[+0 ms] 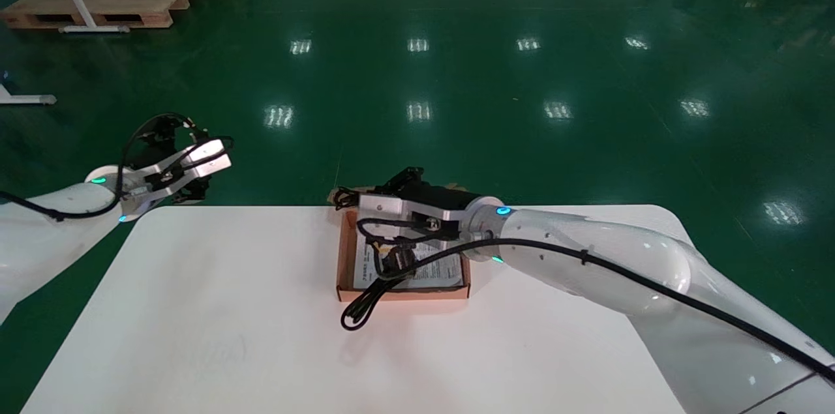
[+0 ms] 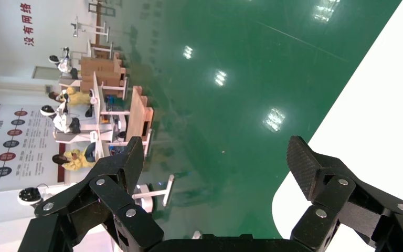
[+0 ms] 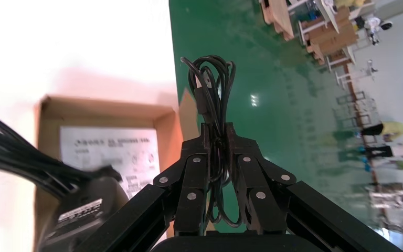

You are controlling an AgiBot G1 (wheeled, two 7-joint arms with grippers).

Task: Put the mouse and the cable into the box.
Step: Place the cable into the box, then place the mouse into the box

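We see the right gripper over the far edge of the box, fingers pinched tight on the coiled cable, which hangs in the air there. The box sits on the table with a leaflet lying inside. The left gripper hangs by the table's far left corner, fingers wide apart, holding nothing.

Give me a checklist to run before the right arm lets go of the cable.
1. Grip: right gripper fingers shut on the cable, which is coiled: ok.
2. Box open, leaflet flat inside: ok.
3. Cable squarely above the box interior: cannot tell; it hangs near the far wall.
4. Mouse in the box: cannot tell.
5. Left gripper open, off the table corner, out of the way: ok.
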